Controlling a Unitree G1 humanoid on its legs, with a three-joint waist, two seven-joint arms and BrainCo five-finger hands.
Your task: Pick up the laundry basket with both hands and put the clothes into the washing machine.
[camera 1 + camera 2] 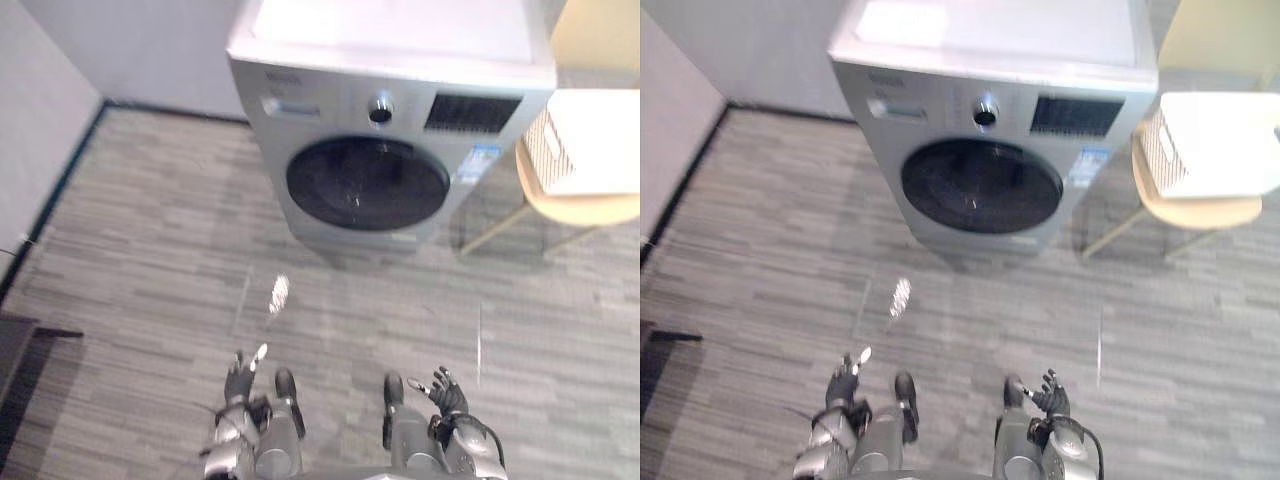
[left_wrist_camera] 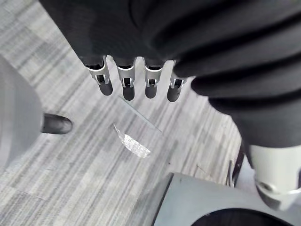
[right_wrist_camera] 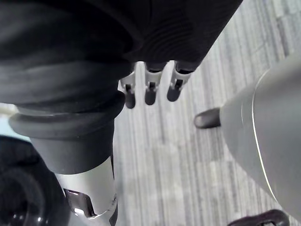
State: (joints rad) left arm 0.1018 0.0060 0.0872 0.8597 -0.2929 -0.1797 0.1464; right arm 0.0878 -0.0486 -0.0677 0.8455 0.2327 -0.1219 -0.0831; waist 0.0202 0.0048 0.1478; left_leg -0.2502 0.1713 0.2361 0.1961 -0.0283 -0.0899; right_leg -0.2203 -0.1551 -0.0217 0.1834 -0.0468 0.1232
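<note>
A silver front-loading washing machine [image 1: 380,110] stands ahead against the wall, its round dark door [image 1: 367,183] closed. To its right a white slatted laundry basket [image 1: 590,140] rests on a pale wooden chair [image 1: 580,208]; what lies in it cannot be made out. My left hand [image 1: 238,380] and right hand [image 1: 447,393] hang low near the bottom of the view, far from the basket and the machine. Both are open and hold nothing, with straight fingers [image 2: 127,84] over the floor in the left wrist view and fingers [image 3: 150,92] likewise in the right wrist view.
Grey striped floor [image 1: 160,260] stretches between me and the machine. A wall with a dark baseboard [image 1: 60,190] runs along the left. A dark low object [image 1: 20,350] sits at the left edge. The pale yellow panel [image 1: 600,35] behind the basket is the chair's backrest.
</note>
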